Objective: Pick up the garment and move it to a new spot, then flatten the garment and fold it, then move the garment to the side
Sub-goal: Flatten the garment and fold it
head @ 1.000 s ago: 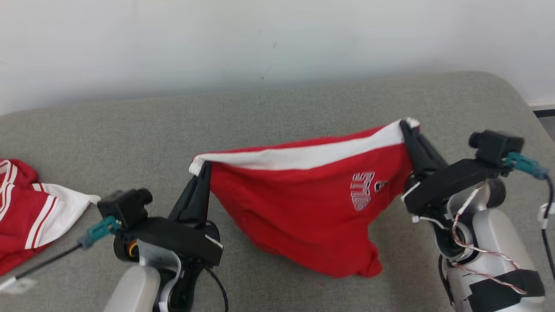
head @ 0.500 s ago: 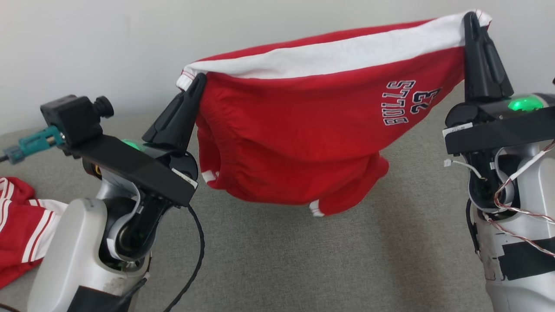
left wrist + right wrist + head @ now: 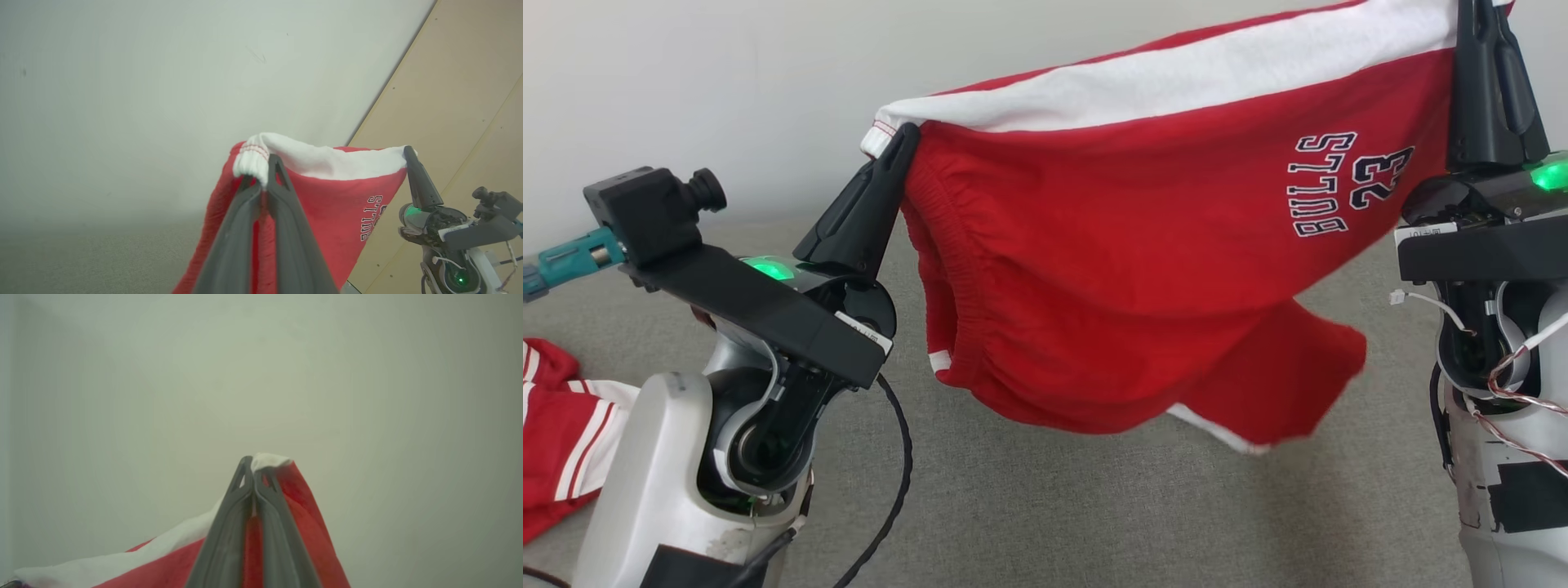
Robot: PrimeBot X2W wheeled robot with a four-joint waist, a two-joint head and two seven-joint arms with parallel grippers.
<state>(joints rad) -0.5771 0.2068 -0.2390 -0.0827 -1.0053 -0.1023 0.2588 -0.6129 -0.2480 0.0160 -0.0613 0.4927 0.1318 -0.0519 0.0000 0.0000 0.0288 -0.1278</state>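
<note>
The left fingers (image 3: 874, 204) and right fingers (image 3: 1490, 98) are each pinched tight on a white-banded corner of the red shorts (image 3: 1135, 245), which hang stretched between them above the grey fabric surface (image 3: 1054, 506).

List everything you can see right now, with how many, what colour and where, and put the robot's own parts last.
padded surface: one, grey, across the bottom of the head view
wall: one, white, behind the padded surface
panel: one, beige, beside the wall in the left wrist view
shorts: one, red with a white band and dark lettering, hanging in the air above the padded surface
second garment: one, red and white striped, lying crumpled on the padded surface at the robot's far left
left gripper: one, black, shut on one white corner of the shorts
right gripper: one, black, shut on the other white corner of the shorts
</note>
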